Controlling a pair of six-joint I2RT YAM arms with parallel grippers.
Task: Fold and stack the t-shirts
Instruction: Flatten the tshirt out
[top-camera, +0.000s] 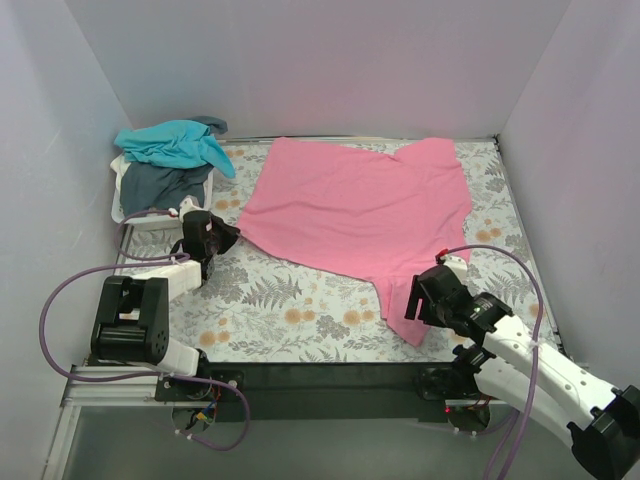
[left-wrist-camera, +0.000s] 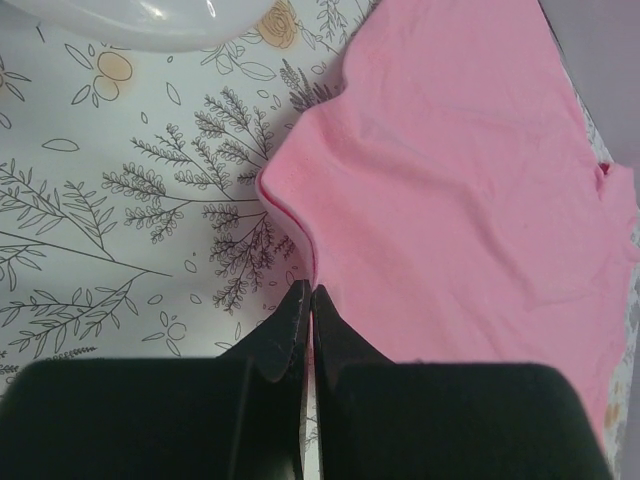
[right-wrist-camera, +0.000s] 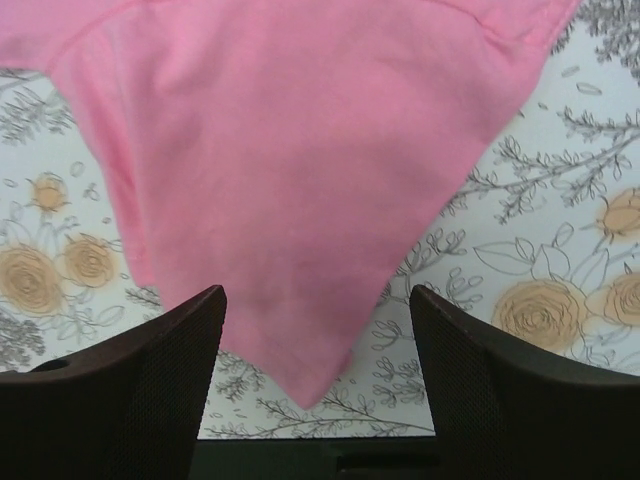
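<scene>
Sleeve tip of pink t-shirt (right-wrist-camera: 300, 180) is framed between spread fingers of right gripper (right-wrist-camera: 315, 297); left gripper (left-wrist-camera: 310, 290), pressed together, is set beside hem.

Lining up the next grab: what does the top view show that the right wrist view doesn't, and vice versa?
Top only: white basket holding the teal t-shirt and grey-blue t-shirt; left gripper at the edge of the pink t-shirt. Right wrist only: how the open right gripper straddles the shirt's pointed corner. Both: the pink t-shirt, floral table.
</scene>
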